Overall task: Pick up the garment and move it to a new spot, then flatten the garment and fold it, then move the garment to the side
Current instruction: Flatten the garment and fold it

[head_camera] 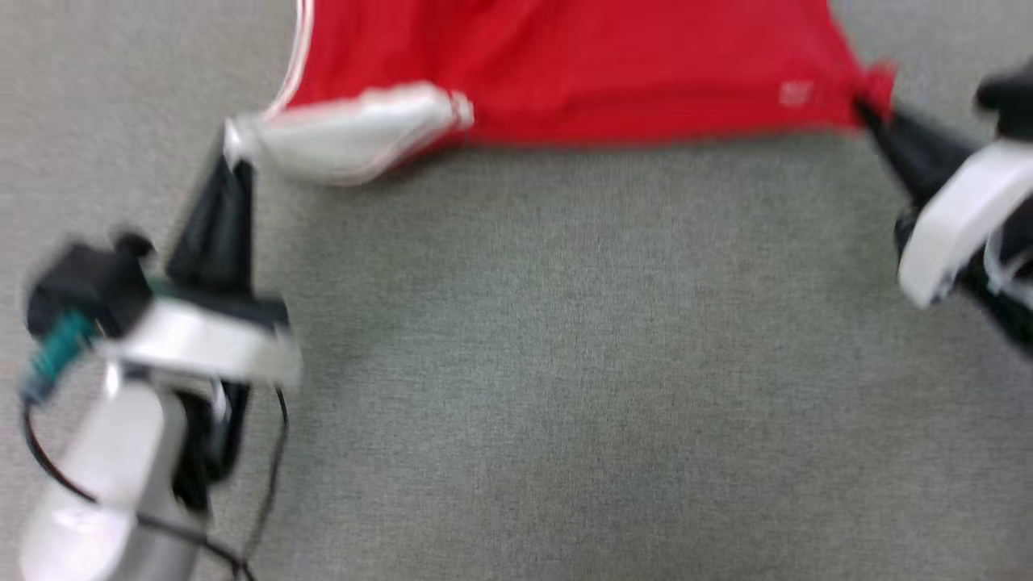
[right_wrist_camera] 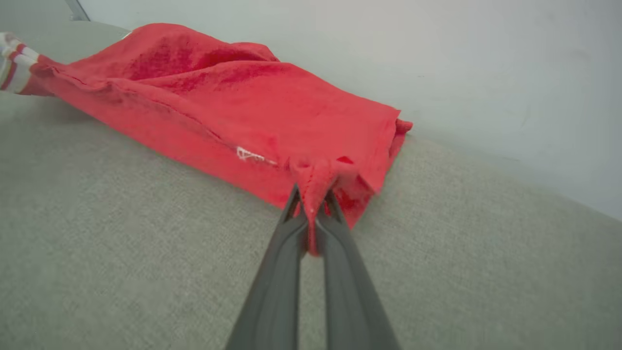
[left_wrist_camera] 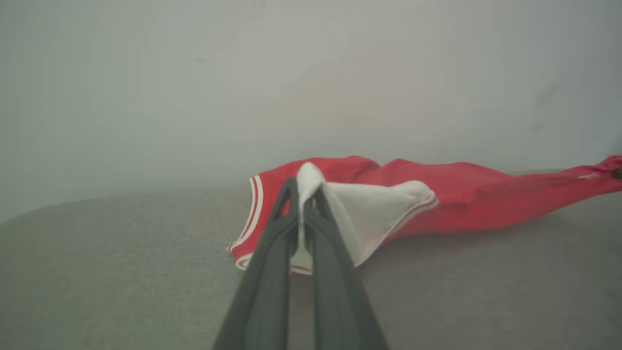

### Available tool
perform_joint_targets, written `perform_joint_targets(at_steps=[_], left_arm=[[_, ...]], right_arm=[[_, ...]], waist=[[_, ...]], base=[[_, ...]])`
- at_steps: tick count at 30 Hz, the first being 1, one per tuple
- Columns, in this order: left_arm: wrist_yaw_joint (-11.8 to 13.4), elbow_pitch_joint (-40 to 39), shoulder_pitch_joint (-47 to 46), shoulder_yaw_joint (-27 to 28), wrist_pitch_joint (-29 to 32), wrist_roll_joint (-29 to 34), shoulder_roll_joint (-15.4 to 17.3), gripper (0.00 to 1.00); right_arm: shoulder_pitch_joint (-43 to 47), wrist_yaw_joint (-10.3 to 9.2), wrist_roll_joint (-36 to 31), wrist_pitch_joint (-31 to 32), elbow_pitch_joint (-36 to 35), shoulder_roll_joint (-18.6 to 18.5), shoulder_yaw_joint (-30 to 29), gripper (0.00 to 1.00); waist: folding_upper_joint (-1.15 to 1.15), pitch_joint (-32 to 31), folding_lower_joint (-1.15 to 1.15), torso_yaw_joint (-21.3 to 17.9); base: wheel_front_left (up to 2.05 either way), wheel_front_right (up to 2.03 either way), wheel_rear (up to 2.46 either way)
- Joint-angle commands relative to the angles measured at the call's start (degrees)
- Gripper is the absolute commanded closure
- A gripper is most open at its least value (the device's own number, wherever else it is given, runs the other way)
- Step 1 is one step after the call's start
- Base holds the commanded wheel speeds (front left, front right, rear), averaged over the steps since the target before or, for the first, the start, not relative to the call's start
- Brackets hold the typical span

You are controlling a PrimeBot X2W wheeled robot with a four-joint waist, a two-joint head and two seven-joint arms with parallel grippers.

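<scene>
The left gripper (head_camera: 236,165) clamps the white sleeve (head_camera: 347,133), the red T-shirt (head_camera: 565,64) lies stretched across the grey surface (head_camera: 565,363), and the right gripper (head_camera: 870,113) pinches its hem corner (head_camera: 876,85), a two-ended hold apparently meant to pull it flat.

The shirt (head_camera: 581,73) lies on the flat surface (head_camera: 565,363) at the far side of the head view, stretched from left to right. The left gripper (head_camera: 234,161) stands at its left end, pinching the tip of a sleeve (head_camera: 355,133) that is folded in along the shirt's near edge. The right gripper (head_camera: 867,109) stands well apart at the right end, pinching the near corner of the shirt. A wall (left_wrist_camera: 311,73) rises behind the shirt, seemingly close to its far edge, though the blur leaves that unsure.
</scene>
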Motion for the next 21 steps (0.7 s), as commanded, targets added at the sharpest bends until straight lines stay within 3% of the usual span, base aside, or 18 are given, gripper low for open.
perform_joint_targets(at_steps=[1,8,21], left_arm=[[0.80,-1.22,4.72,-0.26,-0.24,-0.88,-0.40,1.00],[2.24,-0.96,18.69,-1.20,-0.24,-4.96,-3.44,1.00],[1.30,-0.42,37.23,-3.87,3.08,-11.65,-3.88,1.00]], right_arm=[[4.52,-0.07,0.58,0.18,-1.47,-0.58,-0.77,1.00],[20.49,-0.06,1.10,1.81,-4.28,-0.23,-4.71,1.00],[42.13,-0.07,1.30,4.16,-6.81,1.00,-8.90,1.00]], waist=[[0.00,-4.11,0.01,0.29],[0.00,-11.32,0.01,1.26],[0.00,-22.26,0.01,1.79]], base=[[0.00,0.00,0.00],[0.00,0.00,0.00],[0.00,0.00,0.00]])
